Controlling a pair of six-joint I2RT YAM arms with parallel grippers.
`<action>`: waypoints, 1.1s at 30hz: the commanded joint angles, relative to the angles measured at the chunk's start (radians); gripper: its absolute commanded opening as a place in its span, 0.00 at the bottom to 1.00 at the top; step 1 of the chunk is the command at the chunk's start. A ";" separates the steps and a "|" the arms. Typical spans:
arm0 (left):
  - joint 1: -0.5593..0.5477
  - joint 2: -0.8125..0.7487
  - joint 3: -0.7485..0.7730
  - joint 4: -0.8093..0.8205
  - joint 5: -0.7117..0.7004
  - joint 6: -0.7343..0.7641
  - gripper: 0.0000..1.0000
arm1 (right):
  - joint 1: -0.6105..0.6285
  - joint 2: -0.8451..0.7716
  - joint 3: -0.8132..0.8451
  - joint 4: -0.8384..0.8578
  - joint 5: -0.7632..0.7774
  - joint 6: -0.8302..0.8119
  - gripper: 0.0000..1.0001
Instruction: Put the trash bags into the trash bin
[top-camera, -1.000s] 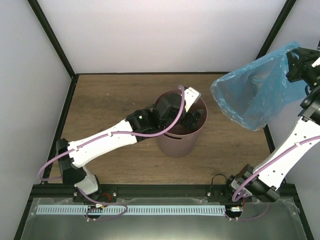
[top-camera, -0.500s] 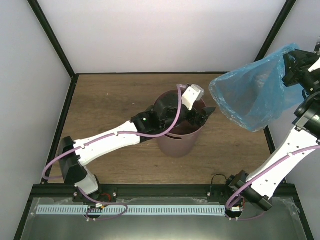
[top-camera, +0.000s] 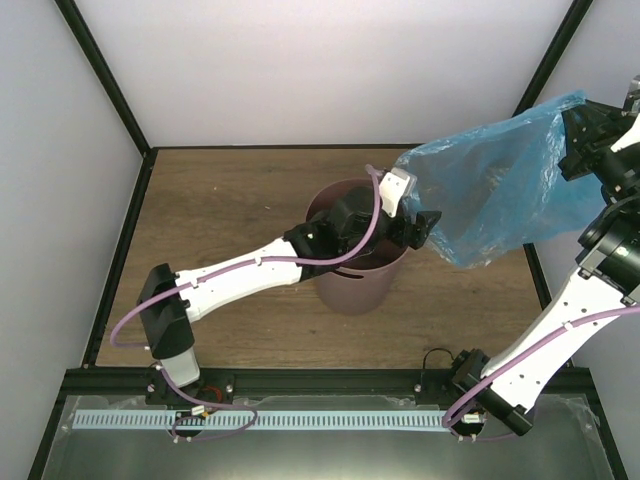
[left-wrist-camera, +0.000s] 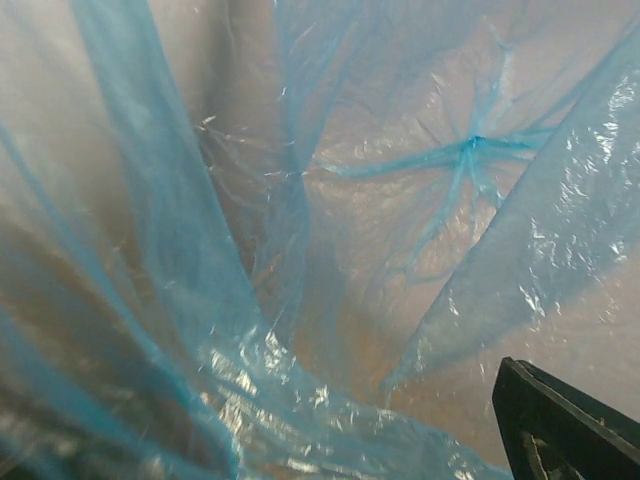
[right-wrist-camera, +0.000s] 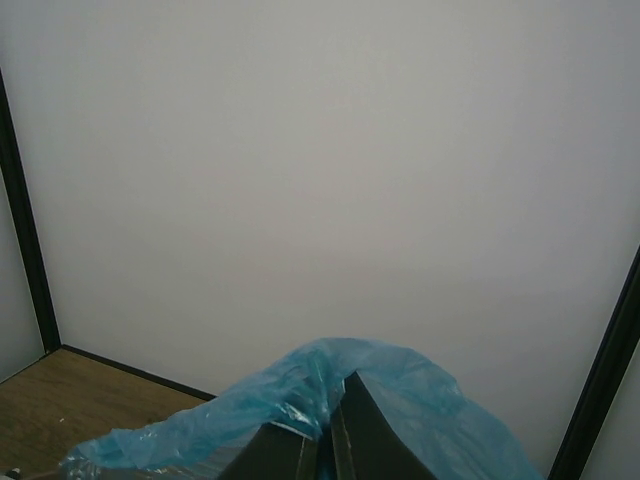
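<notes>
White walls box in a brown wooden table (top-camera: 220, 210). From above, one trash bin (top-camera: 360, 280) stands mid-table, and one blue trash bag (top-camera: 490, 195) hangs in the air to its right, its lower corner near the rim but not inside. The right gripper (top-camera: 582, 148) holds the bag's top high up; the left gripper (top-camera: 420, 230), over the bin's mouth, has its jaws spread at the bag's lower end. The left wrist view is filled with crinkled bag film (left-wrist-camera: 300, 250) and one dark finger (left-wrist-camera: 560, 430), with nothing clamped. The right wrist view shows the right gripper (right-wrist-camera: 330, 425) pinched shut on a fold of the bag (right-wrist-camera: 400, 400). The left claw should probably close on the hanging corner and draw it down into the bin as the right arm lowers – two arms, one bag, one bin.
</notes>
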 joint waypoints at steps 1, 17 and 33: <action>0.009 -0.040 -0.004 0.029 0.000 -0.040 0.90 | -0.011 -0.012 0.003 0.029 -0.011 0.034 0.01; 0.100 -0.167 -0.126 0.125 0.079 -0.189 0.86 | -0.011 -0.051 -0.073 0.102 -0.083 0.084 0.01; 0.104 -0.139 -0.051 0.062 0.173 -0.166 0.23 | -0.011 -0.054 -0.092 0.117 -0.095 0.099 0.01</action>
